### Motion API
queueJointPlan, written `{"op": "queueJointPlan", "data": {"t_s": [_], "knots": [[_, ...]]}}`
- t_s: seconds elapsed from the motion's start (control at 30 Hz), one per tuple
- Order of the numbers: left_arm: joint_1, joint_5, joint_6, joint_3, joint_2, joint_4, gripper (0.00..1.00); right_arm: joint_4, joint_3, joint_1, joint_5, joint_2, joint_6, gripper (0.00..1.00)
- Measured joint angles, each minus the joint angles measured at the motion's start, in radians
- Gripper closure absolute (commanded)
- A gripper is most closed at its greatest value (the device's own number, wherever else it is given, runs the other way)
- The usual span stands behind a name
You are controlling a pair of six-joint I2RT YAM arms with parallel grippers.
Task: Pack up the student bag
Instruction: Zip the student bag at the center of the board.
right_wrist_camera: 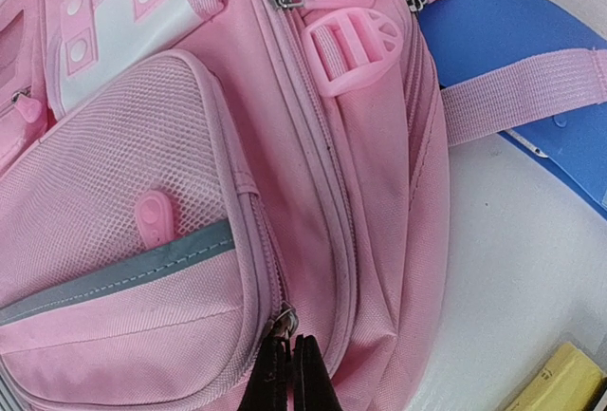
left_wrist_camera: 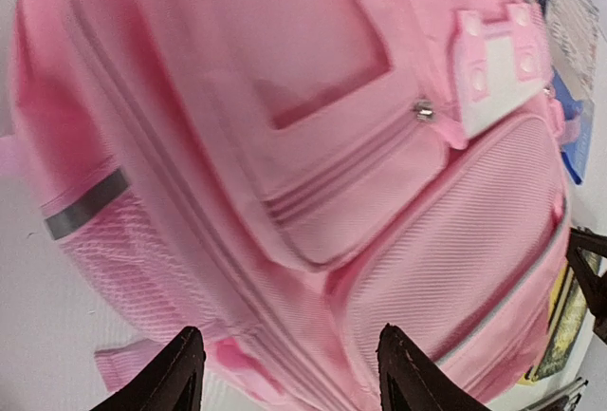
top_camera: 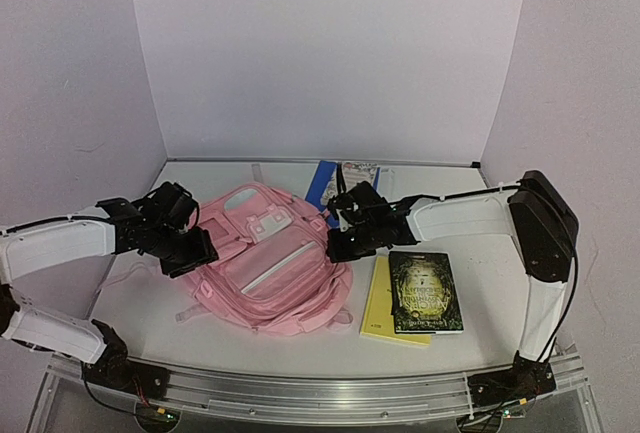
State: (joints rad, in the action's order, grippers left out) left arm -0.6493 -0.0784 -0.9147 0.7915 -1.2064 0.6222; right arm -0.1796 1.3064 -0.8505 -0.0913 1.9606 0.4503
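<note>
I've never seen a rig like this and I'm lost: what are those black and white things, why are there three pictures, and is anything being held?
Those are two robot arms bolted at the table's near edge, each ending in a two-finger gripper. The wide picture comes from a fixed camera above and behind them. The two close-ups come from small cameras on the wrists.

On the table lies a pink student bag, front pockets up. To its right a dark book lies on a yellow book. Behind the bag is a blue book.

The left gripper is open above the bag and holds nothing. The right gripper is shut, its tips at a zip slider. I cannot tell whether it pinches the tab.
</note>
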Motion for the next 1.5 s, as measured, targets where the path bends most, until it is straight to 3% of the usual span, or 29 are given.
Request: {"op": "queueJointPlan", "data": {"t_s": [0.3,0.5,0.67,0.77,0.87,1.0,1.1,1.2,1.5], "knots": [[0.064,0.113,-0.048,-0.152,-0.017,-0.068,0.4,0.021,-0.015,0.0,-0.013,-0.001,-0.001,1.0],[0.104,0.177,-0.026,-0.152,-0.11,-0.16,0.63,0.045,-0.033,-0.004,-0.034,-0.005,-0.001,1.0],[0.188,0.235,0.033,-0.145,-0.159,-0.222,0.88,0.083,-0.085,-0.035,-0.07,-0.034,-0.009,1.0],[0.259,0.247,0.084,-0.124,-0.184,-0.236,0.92,0.102,-0.115,-0.079,-0.11,-0.052,-0.012,1.0],[0.339,0.253,0.172,-0.082,-0.216,-0.232,0.82,0.124,-0.119,-0.13,-0.131,-0.053,-0.011,1.0],[0.39,0.221,0.272,0.005,-0.261,-0.184,0.5,0.16,-0.125,-0.173,-0.13,-0.055,0.015,1.0],[0.395,0.173,0.339,0.067,-0.264,-0.178,0.37,0.16,-0.14,-0.184,-0.115,-0.066,0.047,1.0],[0.345,0.119,0.401,0.093,-0.227,-0.192,0.32,0.16,-0.153,-0.183,-0.09,-0.082,0.078,1.0],[-0.051,0.044,0.592,0.038,-0.084,-0.32,0.3,0.207,-0.196,-0.16,-0.12,-0.099,0.129,1.0]]}}
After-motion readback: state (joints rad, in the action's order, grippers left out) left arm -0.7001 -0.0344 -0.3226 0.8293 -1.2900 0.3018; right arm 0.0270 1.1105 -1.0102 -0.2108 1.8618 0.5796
